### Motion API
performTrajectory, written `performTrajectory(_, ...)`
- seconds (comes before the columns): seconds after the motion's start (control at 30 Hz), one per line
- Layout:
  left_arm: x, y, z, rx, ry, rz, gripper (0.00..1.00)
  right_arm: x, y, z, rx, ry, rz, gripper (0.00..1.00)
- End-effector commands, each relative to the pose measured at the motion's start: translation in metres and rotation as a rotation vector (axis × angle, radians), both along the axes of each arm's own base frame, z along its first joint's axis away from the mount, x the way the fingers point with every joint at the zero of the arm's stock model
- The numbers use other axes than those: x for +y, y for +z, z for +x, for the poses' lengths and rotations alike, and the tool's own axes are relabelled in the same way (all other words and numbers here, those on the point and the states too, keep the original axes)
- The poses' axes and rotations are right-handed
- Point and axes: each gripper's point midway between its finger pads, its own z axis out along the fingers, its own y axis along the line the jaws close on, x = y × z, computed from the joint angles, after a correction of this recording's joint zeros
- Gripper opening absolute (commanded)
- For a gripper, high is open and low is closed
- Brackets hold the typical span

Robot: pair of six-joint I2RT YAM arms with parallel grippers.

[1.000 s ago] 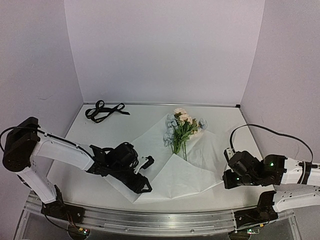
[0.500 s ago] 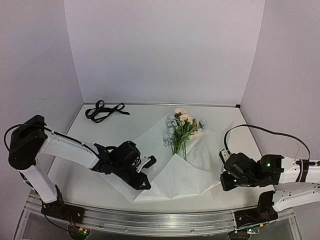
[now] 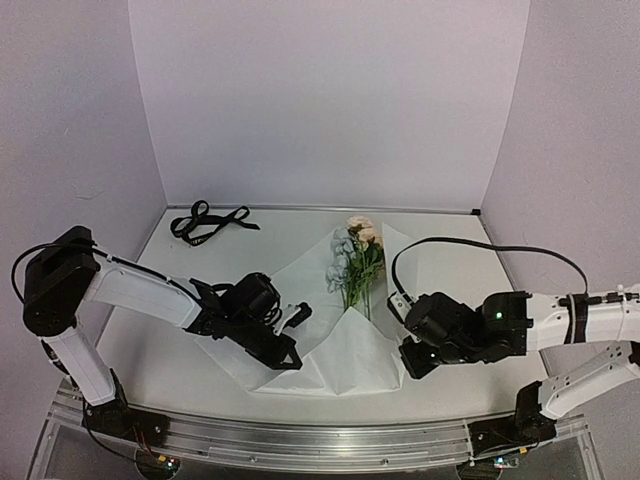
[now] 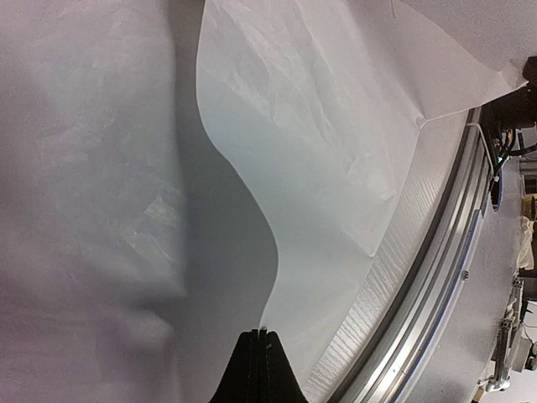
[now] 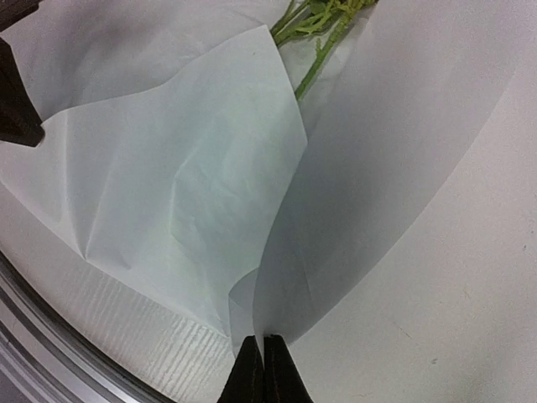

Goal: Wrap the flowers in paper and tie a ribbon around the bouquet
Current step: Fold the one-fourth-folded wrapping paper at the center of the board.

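White matte tabletop (image 3: 160,372); thin crinkled paper (image 3: 345,355), triangular fold.

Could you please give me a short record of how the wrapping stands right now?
flowers: lying on the paper, blooms toward the back wall
paper: near corner folded up toward the stems; right side raised off the table
left gripper: shut on the paper's left edge
right gripper: shut on the paper's right edge
ribbon: loose at back left, apart from the paper
wrap: not yet closed
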Motion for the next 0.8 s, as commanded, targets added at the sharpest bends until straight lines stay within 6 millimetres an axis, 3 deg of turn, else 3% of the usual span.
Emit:
performTrajectory(0.0,-0.009,0.010,0.013,-0.032,-0.011,-0.030,0.00,0.044,0.009,-0.002,0.051,0.070,0.084,0.00)
performTrajectory(0.2,-0.009,0.007,0.016,-0.032,-0.017,-0.023,0.00,0.079,-0.010,-0.002,0.139,0.083,0.097,0.00)
performTrajectory(0.47,-0.004,0.000,0.020,-0.038,-0.010,0.004,0.00,0.099,-0.047,0.004,0.267,0.021,0.164,0.05)
performTrajectory(0.6,-0.002,-0.002,0.021,-0.037,-0.009,0.013,0.00,0.101,-0.056,0.007,0.347,-0.020,0.223,0.16)
performTrajectory(0.77,0.000,-0.005,0.022,-0.038,-0.012,0.023,0.00,0.090,-0.047,0.005,0.385,-0.031,0.270,0.35)
